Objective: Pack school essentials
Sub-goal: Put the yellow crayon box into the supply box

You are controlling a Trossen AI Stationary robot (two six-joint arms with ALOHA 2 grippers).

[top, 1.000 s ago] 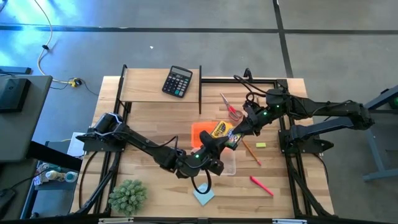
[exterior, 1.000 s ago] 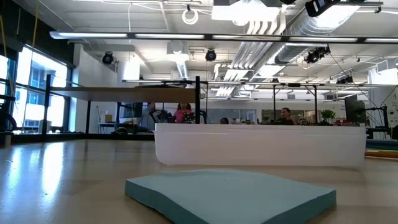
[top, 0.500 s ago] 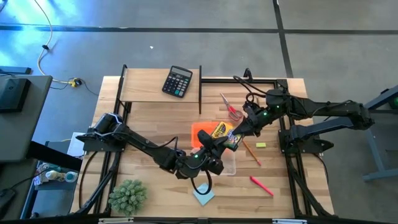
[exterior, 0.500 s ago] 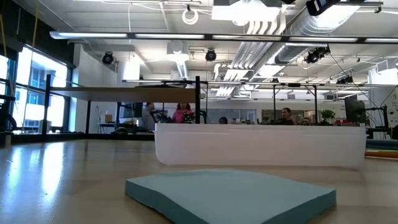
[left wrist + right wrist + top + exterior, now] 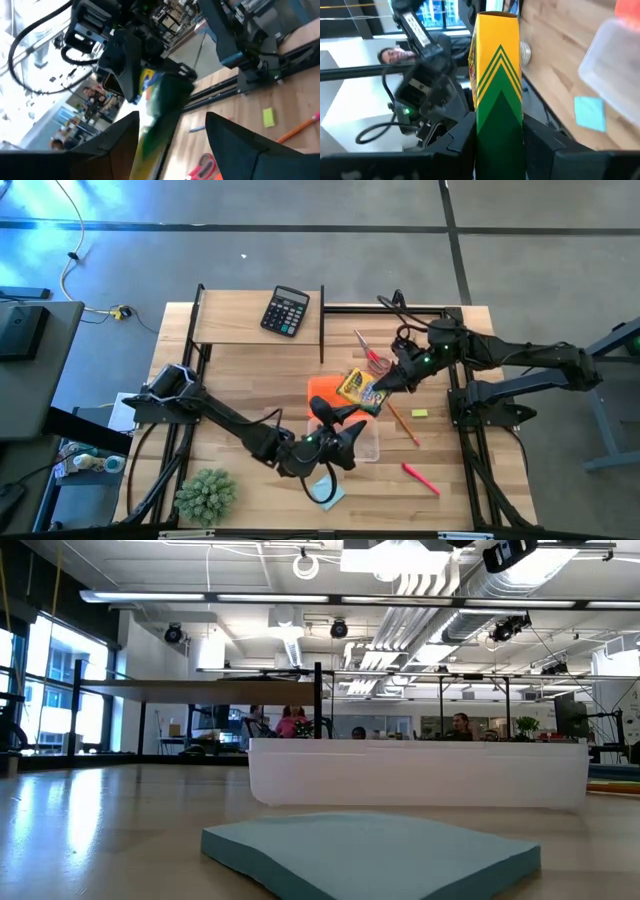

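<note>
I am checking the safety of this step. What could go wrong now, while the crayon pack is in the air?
1. The right hand holds the crayon pack by one end; it may slip and miss the clear box.
2. The open left hand sits close below; the two hands may collide.

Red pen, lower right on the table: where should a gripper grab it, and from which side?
Grip the red pen at mid-length, coming straight down with the fingers set across its thin shaft. It lies flat and diagonal on bare wood, clear of the pencil and the clear bin, so both long sides look open.
</note>
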